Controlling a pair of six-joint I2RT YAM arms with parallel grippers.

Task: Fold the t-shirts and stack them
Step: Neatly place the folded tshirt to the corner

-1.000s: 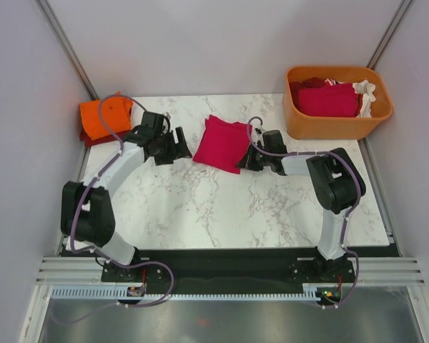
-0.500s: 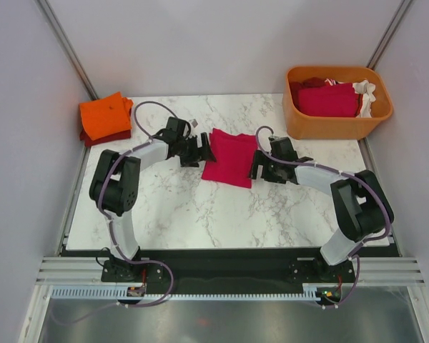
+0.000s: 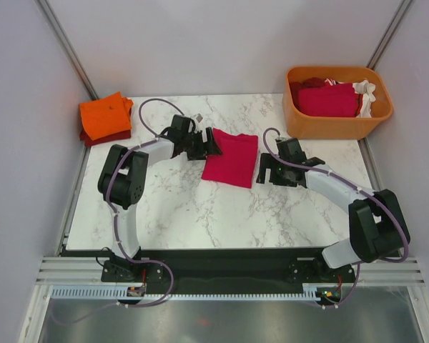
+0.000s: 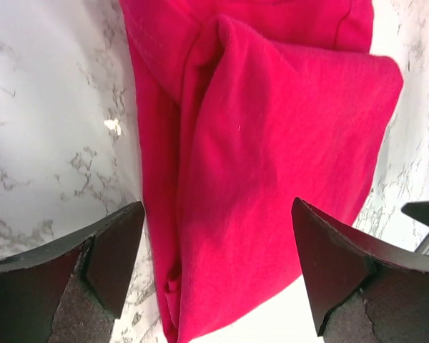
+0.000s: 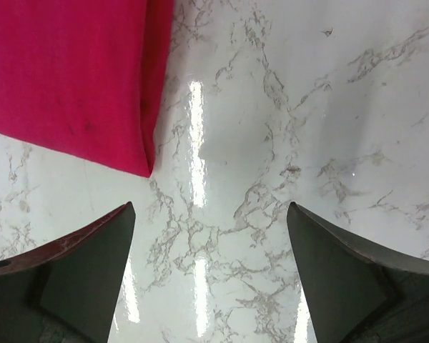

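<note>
**Crimson-pink fold let go, both pincers off the cloth**

Far left, back corner of the desk (image 3: 200, 207): orange t-shirt (image 3: 105, 116) folded on top of a dark red t-shirt (image 3: 93, 139), same spot as a second ago. Left pincer (image 3: 210, 143): moved slightly right and down, now at the left edge of the crimson-pink t-shirt (image 3: 231, 158). Spread wide, straddling the folded edge in the wrist view, gripping nothing. Shirt itself: mid-desk, flat folded square, shifted slightly toward the near edge and lying smoother than a second ago. Right pincer (image 3: 266, 171): clamped on the shirt's right edge a second ago, now gaping, just beside that edge over bare marble, empty. Far right: orange tub (image 3: 336, 127) holding red and white t-shirts (image 3: 329, 98), unchanged. Judgement: fold of this one looks finished. Likely next, pick up and carry left onto the orange stack. Tub contents still to do.
</note>
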